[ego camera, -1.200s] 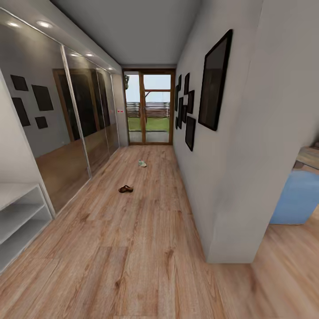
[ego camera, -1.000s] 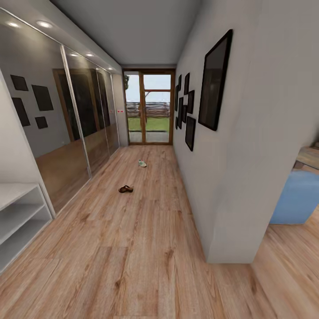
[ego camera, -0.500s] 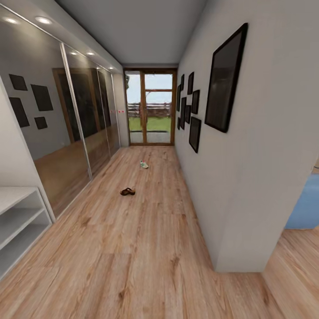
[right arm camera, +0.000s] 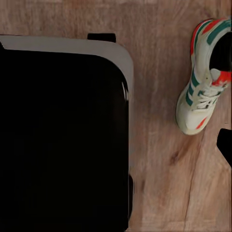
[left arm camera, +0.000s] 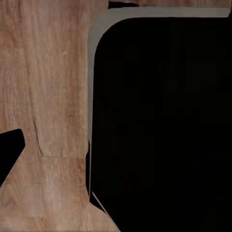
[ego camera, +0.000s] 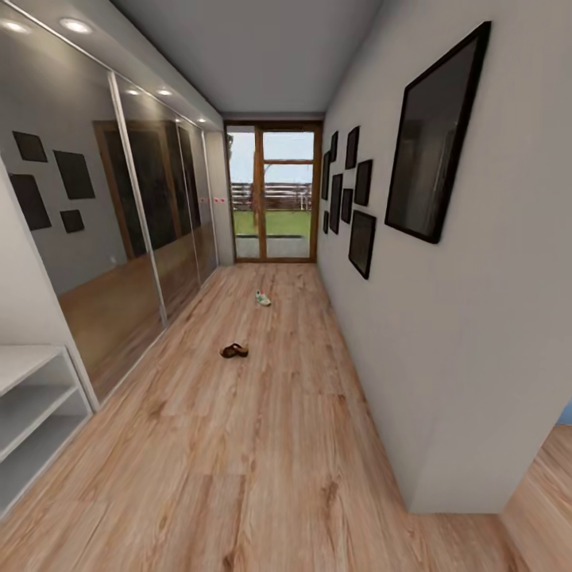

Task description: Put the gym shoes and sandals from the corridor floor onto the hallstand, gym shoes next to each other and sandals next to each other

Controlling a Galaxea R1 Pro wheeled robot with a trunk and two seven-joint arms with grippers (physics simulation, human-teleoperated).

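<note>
**Rolling down the corridor, shoes ahead**

In the right wrist view a gym shoe (right arm camera: 205,77) lies on the corridor floor (right arm camera: 159,183) just beside the robot's dark base (right arm camera: 63,140); whether either arm's jaws are spread or pressed together cannot be told. The hallstand (ego camera: 32,397) stands near left. Farther on lie a sandal (ego camera: 233,350), then another gym shoe (ego camera: 263,299), well apart. Since earlier, the camera has advanced; the blue seat has nearly left view. Mirrored wardrobe (ego camera: 143,214) left, glass door (ego camera: 274,195) at the end.
</note>
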